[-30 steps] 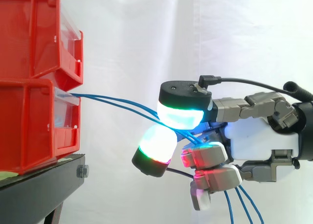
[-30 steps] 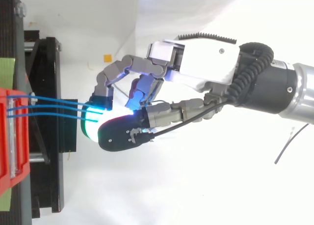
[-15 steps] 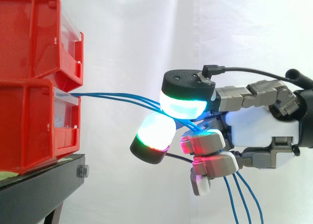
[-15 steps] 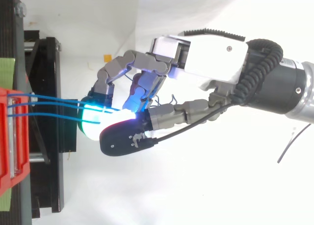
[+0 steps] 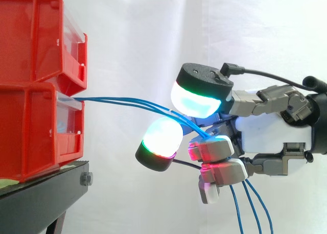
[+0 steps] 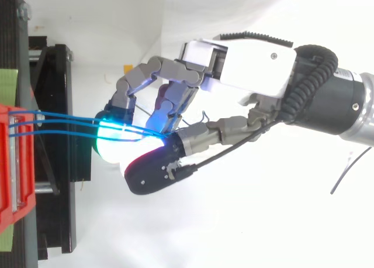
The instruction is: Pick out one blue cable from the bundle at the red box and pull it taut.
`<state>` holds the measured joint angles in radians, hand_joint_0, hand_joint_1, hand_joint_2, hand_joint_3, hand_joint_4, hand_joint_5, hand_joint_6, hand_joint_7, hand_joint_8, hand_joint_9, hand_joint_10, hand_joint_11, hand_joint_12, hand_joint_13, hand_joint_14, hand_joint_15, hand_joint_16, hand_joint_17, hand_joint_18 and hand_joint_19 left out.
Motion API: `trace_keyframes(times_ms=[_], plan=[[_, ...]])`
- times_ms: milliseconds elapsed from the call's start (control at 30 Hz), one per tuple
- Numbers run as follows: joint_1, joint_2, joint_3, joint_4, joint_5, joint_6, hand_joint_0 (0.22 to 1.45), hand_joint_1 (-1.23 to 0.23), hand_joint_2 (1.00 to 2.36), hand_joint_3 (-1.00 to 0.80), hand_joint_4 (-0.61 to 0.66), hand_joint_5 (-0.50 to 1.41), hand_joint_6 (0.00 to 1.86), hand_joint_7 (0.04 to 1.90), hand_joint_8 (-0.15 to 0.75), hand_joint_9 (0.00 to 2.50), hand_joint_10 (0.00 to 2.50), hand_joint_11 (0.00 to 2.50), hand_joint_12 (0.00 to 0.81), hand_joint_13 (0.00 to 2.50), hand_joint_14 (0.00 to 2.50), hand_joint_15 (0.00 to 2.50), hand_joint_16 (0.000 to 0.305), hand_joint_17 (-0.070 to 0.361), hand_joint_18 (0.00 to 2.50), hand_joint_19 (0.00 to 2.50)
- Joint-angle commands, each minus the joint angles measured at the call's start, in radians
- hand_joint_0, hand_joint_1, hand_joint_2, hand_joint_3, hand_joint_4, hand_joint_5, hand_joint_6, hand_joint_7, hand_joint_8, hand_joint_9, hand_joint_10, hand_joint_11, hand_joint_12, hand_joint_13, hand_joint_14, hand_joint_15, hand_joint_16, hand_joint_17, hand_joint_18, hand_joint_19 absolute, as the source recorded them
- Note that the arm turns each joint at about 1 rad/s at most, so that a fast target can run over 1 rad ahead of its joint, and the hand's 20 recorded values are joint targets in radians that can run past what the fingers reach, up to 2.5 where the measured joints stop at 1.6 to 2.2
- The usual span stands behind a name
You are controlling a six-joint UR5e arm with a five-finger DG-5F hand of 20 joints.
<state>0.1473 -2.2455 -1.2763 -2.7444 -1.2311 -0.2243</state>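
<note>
Separation is not complete. Three blue cables (image 5: 120,100) leave the lower red box (image 5: 30,137) together and run in a shallow curve, not yet taut, to the hand (image 5: 276,139). The hand's curled fingers enclose all three strands, which pass between two glowing pads (image 5: 162,137) and hang free below the palm. Remaining, by estimate: isolate one strand and tension it. The cables are thin, smooth and flexible. The box is rigid moulded plastic on a black stand (image 5: 41,198).

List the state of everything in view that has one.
lower red bin: sits on black stand, blue cables leaving its front.
upper red bin: stacked on the lower one.
blue cables: three, gently curved, not taut, ends hanging below the hand.
hand: curled round the blue cables.
</note>
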Motion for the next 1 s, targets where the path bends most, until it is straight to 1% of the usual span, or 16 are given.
trace_keyframes(times_ms=[0, 67, 133, 233, 333, 367, 467, 500, 633, 700, 767, 833, 900, 967], plan=[[0.000, 0.000, 0.000, 0.000, 0.004, -0.001, 0.62, -0.55, 1.00, -0.50, 0.12, -0.17, 0.89, 0.85, 0.246, 1.26, 0.03, 1.42, 0.293, 1.26, 0.03, 1.24, 0.048, 0.107, 0.77, 0.91], [0.000, 0.000, 0.000, 0.000, 0.004, -0.001, 0.63, -0.55, 1.00, -0.48, 0.09, -0.17, 0.90, 0.86, 0.241, 1.28, 0.03, 1.43, 0.282, 1.27, 0.03, 1.24, 0.047, 0.106, 0.77, 0.93], [0.000, 0.000, 0.000, 0.000, 0.004, -0.001, 0.63, -0.56, 1.01, -0.43, 0.07, -0.17, 0.91, 0.86, 0.240, 1.29, 0.03, 1.43, 0.284, 1.27, 0.03, 1.24, 0.047, 0.106, 0.78, 0.94], [0.000, 0.000, 0.000, 0.000, 0.004, 0.000, 0.61, -0.64, 1.02, -0.27, 0.07, -0.16, 0.92, 0.87, 0.252, 1.30, 0.03, 1.44, 0.286, 1.28, 0.03, 1.24, 0.048, 0.107, 0.79, 0.93], [0.000, 0.000, 0.000, 0.000, 0.004, -0.001, 0.62, -0.70, 1.02, -0.17, 0.01, -0.16, 0.93, 0.91, 0.265, 1.32, 0.03, 1.46, 0.286, 1.28, 0.03, 1.24, 0.048, 0.107, 0.79, 0.94], [0.000, 0.000, 0.000, 0.002, 0.005, -0.001, 0.64, -0.74, 1.02, -0.14, -0.03, -0.17, 0.94, 0.93, 0.253, 1.32, 0.03, 1.47, 0.285, 1.28, 0.03, 1.23, 0.048, 0.108, 0.79, 0.93], [-0.002, 0.000, 0.000, 0.000, 0.005, -0.001, 0.66, -0.79, 1.02, -0.12, -0.11, -0.18, 0.95, 0.99, 0.247, 1.31, 0.03, 1.46, 0.285, 1.27, 0.03, 1.23, 0.048, 0.108, 0.80, 0.92], [-0.002, 0.000, 0.000, -0.001, 0.005, -0.001, 0.67, -0.81, 1.02, -0.13, -0.11, -0.18, 0.95, 1.02, 0.248, 1.30, 0.03, 1.46, 0.285, 1.27, 0.03, 1.24, 0.048, 0.109, 0.80, 0.91], [-0.002, 0.000, 0.000, 0.000, 0.005, -0.001, 0.71, -0.84, 1.02, -0.21, -0.13, -0.18, 0.95, 0.99, 0.238, 1.28, 0.03, 1.46, 0.288, 1.26, 0.03, 1.21, 0.048, 0.109, 0.79, 0.89], [-0.002, 0.000, 0.000, 0.000, 0.005, -0.001, 0.75, -0.86, 1.02, -0.29, -0.13, -0.19, 0.95, 1.02, 0.238, 1.28, 0.03, 1.46, 0.285, 1.25, 0.03, 1.21, 0.048, 0.108, 0.79, 0.88], [-0.003, 0.000, 0.000, 0.000, 0.005, -0.001, 0.77, -0.86, 1.01, -0.36, -0.14, -0.19, 0.95, 0.99, 0.229, 1.28, 0.03, 1.45, 0.284, 1.25, 0.03, 1.22, 0.048, 0.107, 0.79, 0.88], [-0.003, 0.000, 0.000, -0.001, 0.005, -0.001, 0.78, -0.85, 1.01, -0.42, -0.15, -0.19, 0.95, 0.98, 0.241, 1.28, 0.03, 1.46, 0.284, 1.24, 0.03, 1.21, 0.048, 0.107, 0.79, 0.87], [-0.003, 0.000, 0.000, 0.000, 0.005, -0.001, 0.78, -0.85, 1.00, -0.49, -0.15, -0.19, 0.95, 0.96, 0.228, 1.29, 0.03, 1.46, 0.286, 1.24, 0.03, 1.20, 0.048, 0.107, 0.79, 0.87], [-0.003, 0.000, 0.000, 0.000, 0.005, -0.001, 0.78, -0.85, 1.00, -0.50, -0.12, -0.18, 0.95, 0.97, 0.226, 1.29, 0.03, 1.46, 0.286, 1.24, 0.03, 1.20, 0.048, 0.107, 0.80, 0.86]])
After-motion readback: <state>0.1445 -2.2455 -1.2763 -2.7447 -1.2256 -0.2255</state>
